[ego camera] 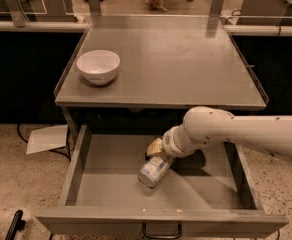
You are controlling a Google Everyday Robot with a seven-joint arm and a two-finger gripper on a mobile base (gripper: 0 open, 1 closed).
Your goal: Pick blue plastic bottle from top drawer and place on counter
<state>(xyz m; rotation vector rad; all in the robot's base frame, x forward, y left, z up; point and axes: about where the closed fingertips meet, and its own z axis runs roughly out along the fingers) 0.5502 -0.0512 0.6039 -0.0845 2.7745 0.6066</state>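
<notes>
One target: blue bottle (153,171), mid-floor in the open drawer (111,184). Lies slanted, near end toward front-left, far end tucked under the tool (160,156) just behind-right. Cannot tell whether clamped or apart. Calls for lifting up and back onto the desk (176,59).

My gripper (157,151), tan at the end of my cream-white arm (246,131), is down in the plain grey top drawer (111,186), by the blue plastic bottle (154,171), which is pale blue with a blue-and-white label. The counter (176,54) is brushed grey and the bowl (98,66) is white.
</notes>
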